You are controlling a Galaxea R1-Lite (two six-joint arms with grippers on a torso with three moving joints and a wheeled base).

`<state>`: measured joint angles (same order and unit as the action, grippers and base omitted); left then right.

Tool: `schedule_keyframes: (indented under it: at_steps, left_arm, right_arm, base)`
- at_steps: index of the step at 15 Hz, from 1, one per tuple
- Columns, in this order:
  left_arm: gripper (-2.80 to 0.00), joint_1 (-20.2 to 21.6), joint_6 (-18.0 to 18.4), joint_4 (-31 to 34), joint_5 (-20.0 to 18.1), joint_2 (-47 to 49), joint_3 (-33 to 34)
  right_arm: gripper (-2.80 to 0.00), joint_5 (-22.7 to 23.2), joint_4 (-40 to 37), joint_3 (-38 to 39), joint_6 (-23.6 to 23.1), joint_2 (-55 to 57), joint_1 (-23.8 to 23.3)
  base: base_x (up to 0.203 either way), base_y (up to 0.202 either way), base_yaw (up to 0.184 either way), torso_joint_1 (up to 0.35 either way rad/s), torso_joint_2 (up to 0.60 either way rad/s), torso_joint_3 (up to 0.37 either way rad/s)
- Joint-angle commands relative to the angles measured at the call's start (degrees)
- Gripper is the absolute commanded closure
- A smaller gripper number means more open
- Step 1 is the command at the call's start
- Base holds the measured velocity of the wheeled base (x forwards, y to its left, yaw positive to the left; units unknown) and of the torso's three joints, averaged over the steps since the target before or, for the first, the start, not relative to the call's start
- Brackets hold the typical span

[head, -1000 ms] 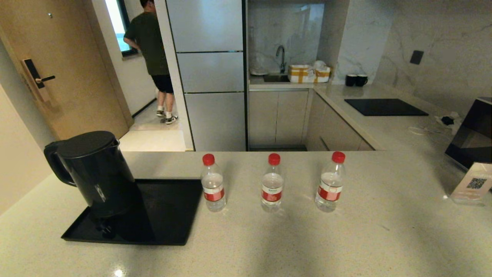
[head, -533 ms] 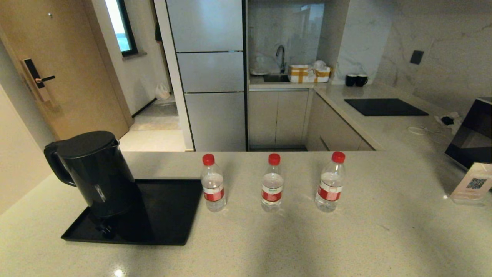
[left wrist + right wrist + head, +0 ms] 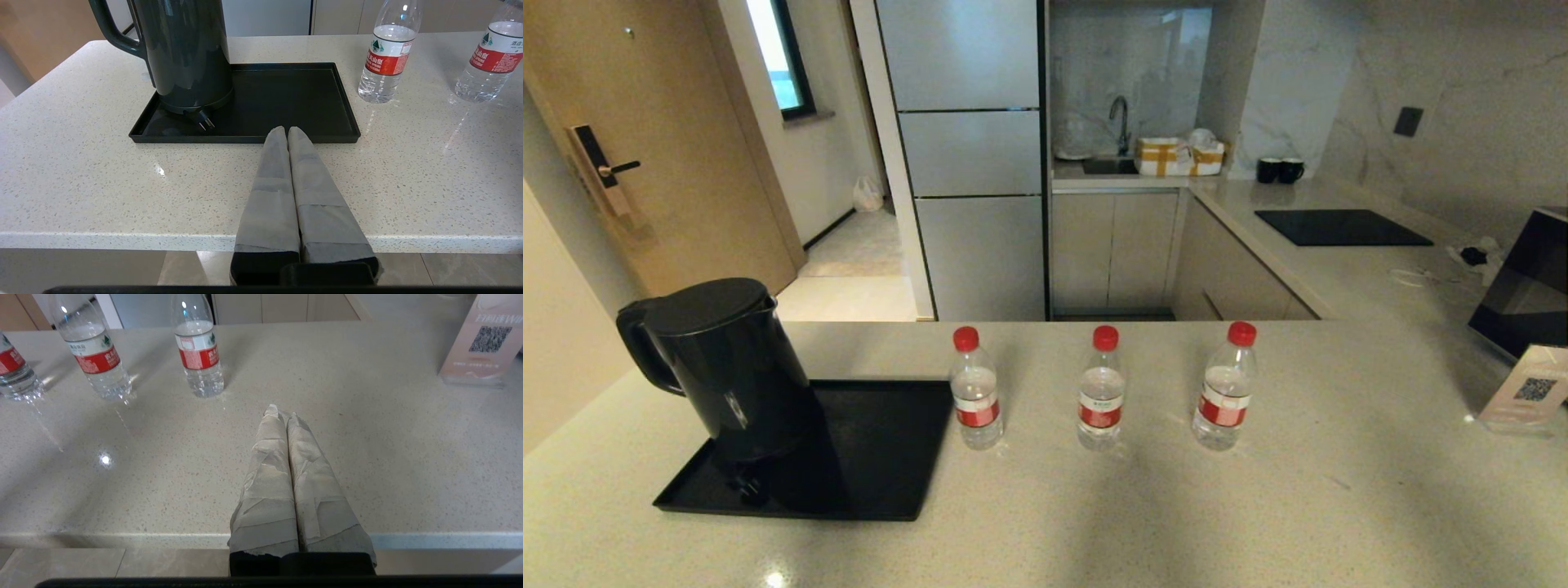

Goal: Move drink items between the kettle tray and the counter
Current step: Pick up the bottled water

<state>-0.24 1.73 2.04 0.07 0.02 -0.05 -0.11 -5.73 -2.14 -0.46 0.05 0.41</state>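
Nearest the robot, the left gripper (image 3: 288, 130) is hanging just past the near edge of the counter (image 3: 1258, 506), its taped fingers pressed together on nothing, their tips pointing at the near rim of the kettle tray (image 3: 245, 139). The right gripper (image 3: 282, 411) is sitting the same way further along that edge, fingers closed and empty, facing bare stone. Neither arm is showing in the head view.

Beyond them, the black kettle (image 3: 719, 363) is standing upright on the left part of the tray, its plug (image 3: 205, 121) lying on the tray floor by its base. Three water bottles (image 3: 977, 390) (image 3: 1101, 389) (image 3: 1223, 387) are standing upright in a row on the counter, well apart from each other; the left one is just beside the tray's right rim, though whether it is touching is hard to tell. A small card with a QR code (image 3: 1523, 390) is standing at the far right.

Farthest back, a cooktop panel (image 3: 1339, 227) is lying flush in the side counter, with two black mugs (image 3: 1278, 170) behind it
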Motion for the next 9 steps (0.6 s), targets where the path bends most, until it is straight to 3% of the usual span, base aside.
schedule_keyframes:
  at_steps: [1, 9]
  left_arm:
    - [0.00, 0.0, 0.0, 0.0, 0.0, 0.0, 0.0]
    - [0.00, 0.0, 0.0, 0.0, 0.0, -0.1, 0.0]
  right_arm:
    - [0.00, -0.1, -0.2, -0.1, 0.1, 0.1, 0.0]
    - [0.00, -0.1, 0.0, -0.1, 0.5, 0.1, 0.0]
  base:
    - [0.000, 0.000, 0.000, 0.000, 0.00, 0.000]
    - [0.000, 0.000, 0.000, 0.000, 0.00, 0.000]
